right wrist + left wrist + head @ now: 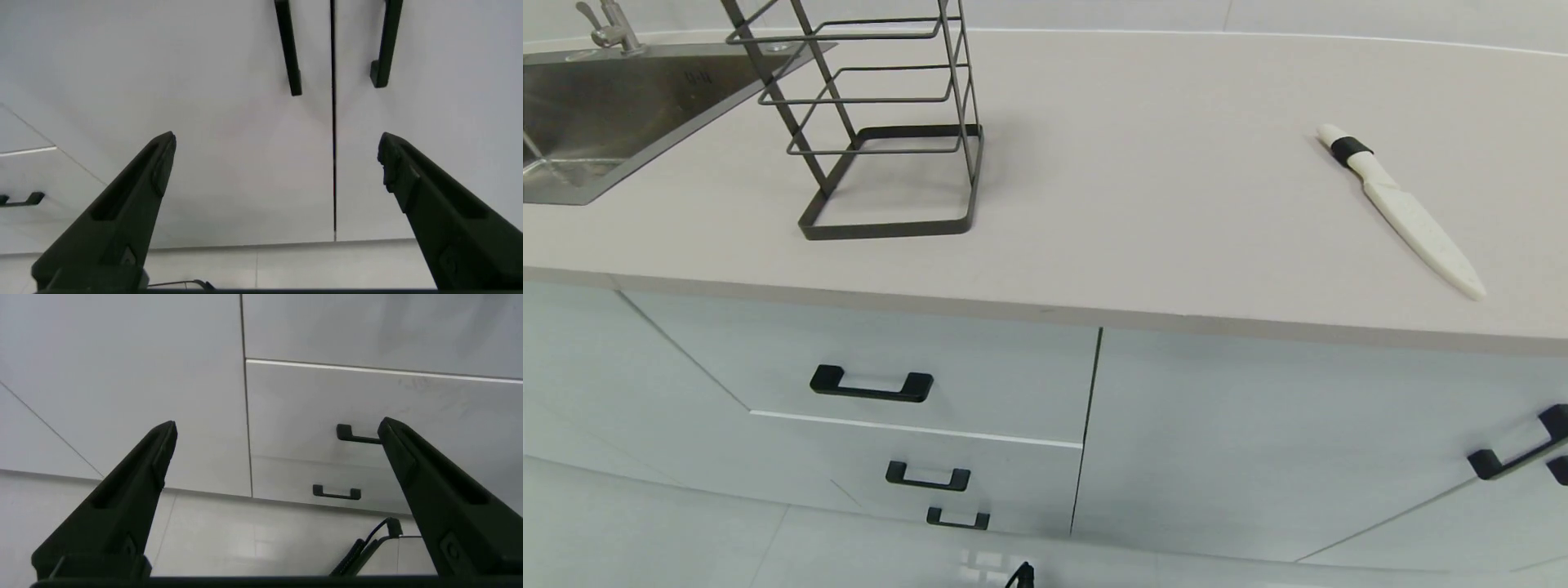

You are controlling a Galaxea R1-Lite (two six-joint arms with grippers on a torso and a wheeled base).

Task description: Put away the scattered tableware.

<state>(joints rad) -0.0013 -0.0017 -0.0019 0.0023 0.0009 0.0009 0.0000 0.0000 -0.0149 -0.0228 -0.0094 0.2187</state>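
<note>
A white knife [1401,208] with a black band on its handle lies flat on the beige countertop [1160,188] at the right, blade pointing toward the front edge. A dark wire dish rack [882,122] stands on the counter left of centre, with nothing in it. My left gripper [278,429] is open, low in front of the white cabinet drawers, nothing between its fingers. My right gripper [276,139] is open too, facing the white cabinet doors with nothing held.
A steel sink [605,106] with a tap [609,28] is set into the counter at the far left. Below the counter are white drawers with black handles [872,385] and cabinet doors with black handles [1515,453].
</note>
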